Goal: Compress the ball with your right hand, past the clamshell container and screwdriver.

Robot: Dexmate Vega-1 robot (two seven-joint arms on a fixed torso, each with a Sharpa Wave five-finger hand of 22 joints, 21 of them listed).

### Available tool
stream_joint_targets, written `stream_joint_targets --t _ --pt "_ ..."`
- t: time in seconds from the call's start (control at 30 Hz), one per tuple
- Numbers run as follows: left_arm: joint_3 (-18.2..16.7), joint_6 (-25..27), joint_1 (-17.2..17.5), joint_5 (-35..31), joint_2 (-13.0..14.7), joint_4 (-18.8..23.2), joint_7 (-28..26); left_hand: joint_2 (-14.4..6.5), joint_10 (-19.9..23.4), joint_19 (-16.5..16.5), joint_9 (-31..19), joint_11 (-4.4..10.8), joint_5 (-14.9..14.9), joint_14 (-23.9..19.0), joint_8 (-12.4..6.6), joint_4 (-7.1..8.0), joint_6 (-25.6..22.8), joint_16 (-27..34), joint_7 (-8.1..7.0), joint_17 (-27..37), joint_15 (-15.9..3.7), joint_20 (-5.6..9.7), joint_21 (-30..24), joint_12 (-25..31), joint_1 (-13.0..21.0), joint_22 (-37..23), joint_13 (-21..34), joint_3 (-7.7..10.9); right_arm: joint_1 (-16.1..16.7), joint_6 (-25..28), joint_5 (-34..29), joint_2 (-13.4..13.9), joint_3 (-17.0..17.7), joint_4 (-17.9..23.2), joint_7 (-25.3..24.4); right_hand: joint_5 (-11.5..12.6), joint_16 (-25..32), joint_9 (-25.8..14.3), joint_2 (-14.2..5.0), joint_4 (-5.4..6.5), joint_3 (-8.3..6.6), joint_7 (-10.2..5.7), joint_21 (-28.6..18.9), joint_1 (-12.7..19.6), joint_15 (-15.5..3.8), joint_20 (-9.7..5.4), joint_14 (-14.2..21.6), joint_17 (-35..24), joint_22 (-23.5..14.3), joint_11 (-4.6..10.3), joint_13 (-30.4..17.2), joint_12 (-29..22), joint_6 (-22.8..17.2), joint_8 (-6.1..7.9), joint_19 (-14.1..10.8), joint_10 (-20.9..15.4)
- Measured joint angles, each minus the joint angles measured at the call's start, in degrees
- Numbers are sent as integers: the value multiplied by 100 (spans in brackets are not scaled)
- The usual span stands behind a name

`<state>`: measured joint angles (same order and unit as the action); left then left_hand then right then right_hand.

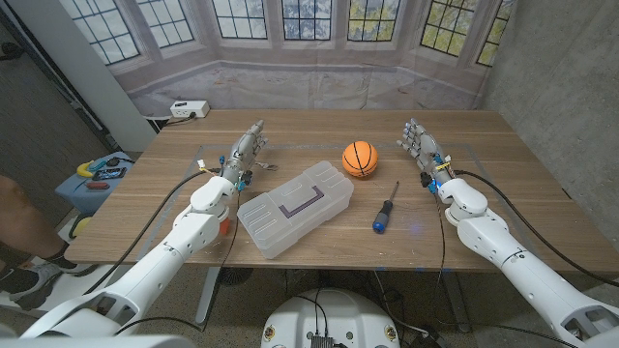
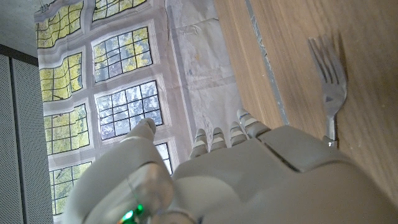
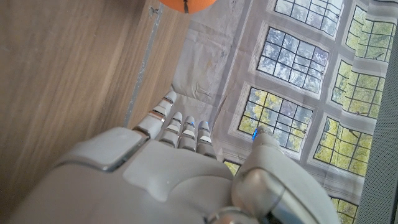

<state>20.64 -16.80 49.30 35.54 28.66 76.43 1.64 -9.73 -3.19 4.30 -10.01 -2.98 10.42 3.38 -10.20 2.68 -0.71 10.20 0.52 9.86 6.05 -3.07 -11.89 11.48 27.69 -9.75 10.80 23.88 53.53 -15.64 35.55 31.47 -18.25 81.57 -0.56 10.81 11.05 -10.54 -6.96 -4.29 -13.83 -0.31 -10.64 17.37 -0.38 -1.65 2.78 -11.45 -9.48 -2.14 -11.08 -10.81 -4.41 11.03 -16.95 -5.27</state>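
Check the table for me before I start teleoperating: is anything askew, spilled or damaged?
Nothing looks spilled or damaged. The container sits closed but at an angle, and the screwdriver lies slanted beside it. The ball rests behind them, untouched. A fork lies by the left hand.

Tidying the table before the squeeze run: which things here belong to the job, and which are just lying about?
Belong to the job: ball, clamshell container, screwdriver, right robot hand.

Lying about: fork by the left robot hand, white box at the table's far left corner.
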Motion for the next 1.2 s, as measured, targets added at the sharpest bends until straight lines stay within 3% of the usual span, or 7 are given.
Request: stream_joint_targets --t 1.03,1.2 --pt "-81 -102 156 -12 40 116 60 23 0 0 1 0 0 32 0 -80 -52 0 10 1 31 0 0 0 23 1 -1 46 -89 682 -779 420 -235 737 -370 0 0 1 98 -149 7 32 0 97 60 84 -60 26 1 -30 1 0 -31 0 84 30" --pt "-65 -133 150 -12 20 90 93 23 0 0 2 0 0 32 0 -89 -52 0 10 1 30 0 24 0 23 1 -1 55 -125 809 -963 535 -293 872 -393 -23 0 1 98 -165 23 32 0 97 164 148 -102 26 1 -71 1 0 -31 0 146 71"
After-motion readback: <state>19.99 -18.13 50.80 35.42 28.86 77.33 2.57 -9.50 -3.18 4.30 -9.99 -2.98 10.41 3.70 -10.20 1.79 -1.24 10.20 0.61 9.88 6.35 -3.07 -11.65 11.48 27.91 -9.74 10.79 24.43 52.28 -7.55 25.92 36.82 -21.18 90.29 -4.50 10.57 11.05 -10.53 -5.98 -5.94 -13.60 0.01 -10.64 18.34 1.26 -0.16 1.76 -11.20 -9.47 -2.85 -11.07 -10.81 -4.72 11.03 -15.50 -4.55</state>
